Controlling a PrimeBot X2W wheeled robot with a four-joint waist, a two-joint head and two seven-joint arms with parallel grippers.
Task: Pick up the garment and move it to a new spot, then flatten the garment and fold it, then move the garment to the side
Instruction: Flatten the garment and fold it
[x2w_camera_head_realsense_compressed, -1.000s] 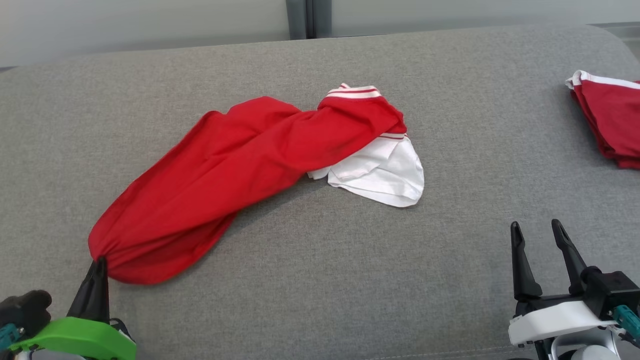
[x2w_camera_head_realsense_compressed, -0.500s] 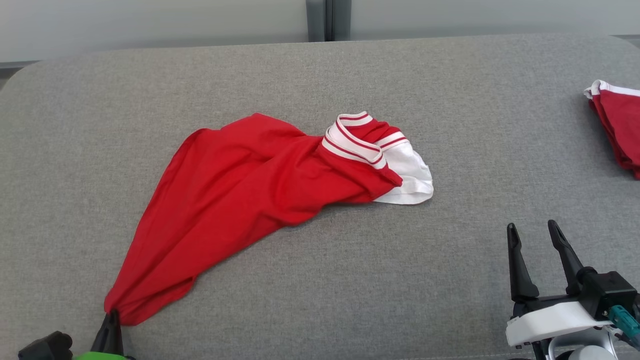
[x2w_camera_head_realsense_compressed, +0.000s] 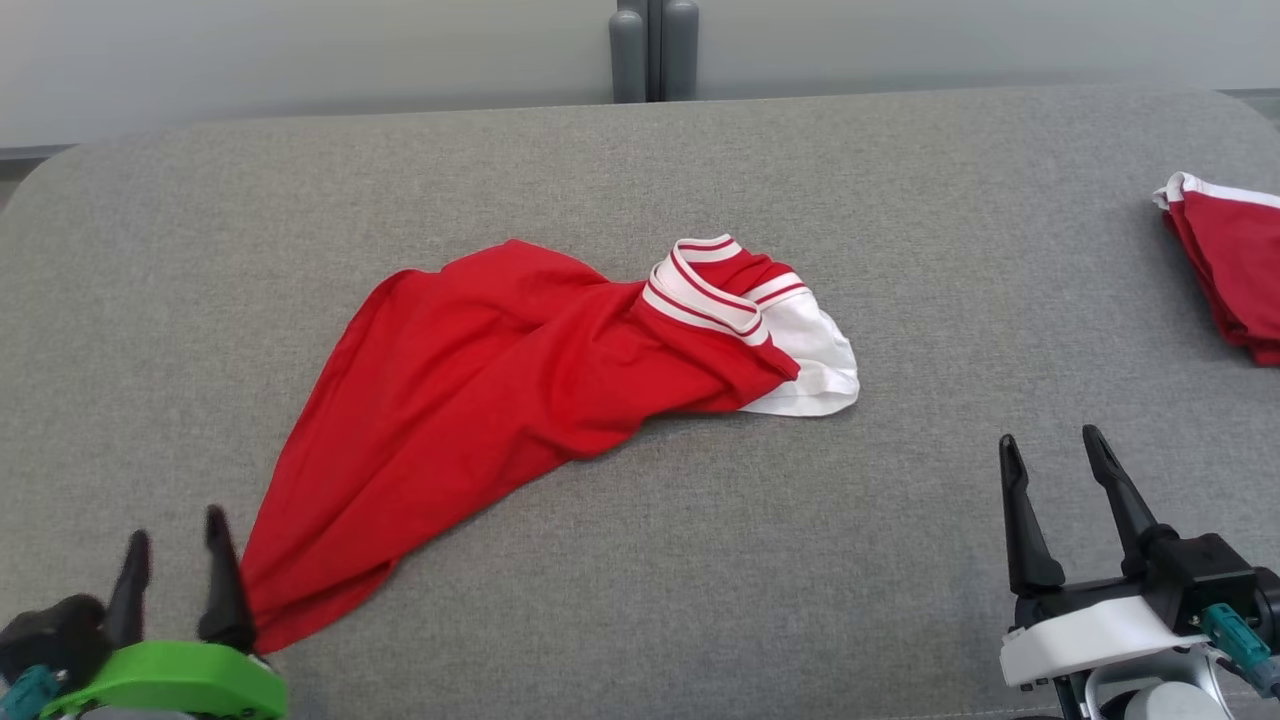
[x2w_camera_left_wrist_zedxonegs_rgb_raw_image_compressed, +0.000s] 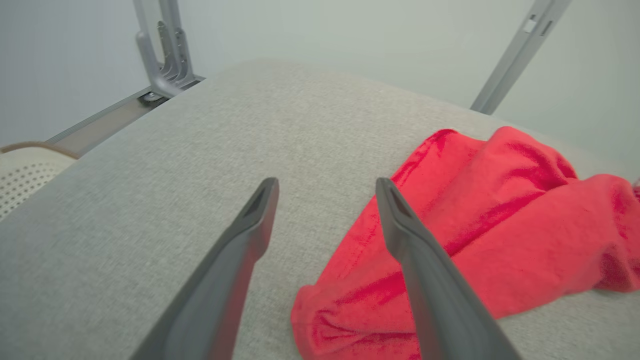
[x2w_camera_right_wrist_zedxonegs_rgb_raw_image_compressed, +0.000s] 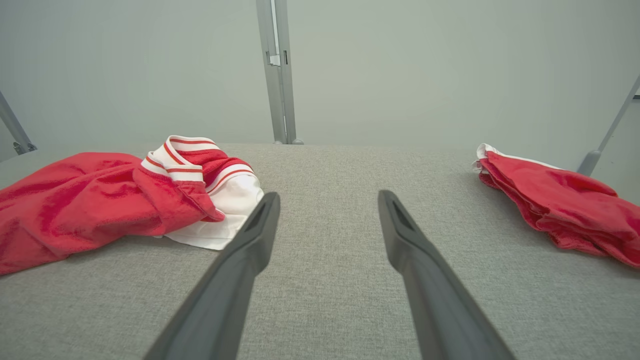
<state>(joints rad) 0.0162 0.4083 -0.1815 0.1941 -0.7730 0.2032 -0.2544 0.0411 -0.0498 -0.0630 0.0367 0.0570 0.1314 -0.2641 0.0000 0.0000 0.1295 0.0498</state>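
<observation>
A red garment (x2w_camera_head_realsense_compressed: 480, 400) with a white, red-striped collar and a white sleeve lies crumpled across the middle of the grey padded table (x2w_camera_head_realsense_compressed: 640, 560). Its near corner reaches the lower left of the head view. My left gripper (x2w_camera_head_realsense_compressed: 174, 530) stands open just left of that corner, with nothing between its fingers. In the left wrist view the garment (x2w_camera_left_wrist_zedxonegs_rgb_raw_image_compressed: 475, 235) lies right of the left gripper (x2w_camera_left_wrist_zedxonegs_rgb_raw_image_compressed: 325, 187), partly behind one finger. My right gripper (x2w_camera_head_realsense_compressed: 1048, 448) is open at the lower right, apart from the cloth. The right wrist view has the garment (x2w_camera_right_wrist_zedxonegs_rgb_raw_image_compressed: 100, 200) left of the right gripper (x2w_camera_right_wrist_zedxonegs_rgb_raw_image_compressed: 327, 197).
A second, folded red garment (x2w_camera_head_realsense_compressed: 1225, 260) lies at the table's right edge, also the folded garment (x2w_camera_right_wrist_zedxonegs_rgb_raw_image_compressed: 555, 200) in the right wrist view. A grey metal post (x2w_camera_head_realsense_compressed: 650, 50) stands behind the table against a pale wall. Bare grey surface lies in front of and right of the crumpled garment.
My left gripper has opened and let go of the garment's near corner, which now rests on the table. The head camera shifted. The right gripper stays open.
</observation>
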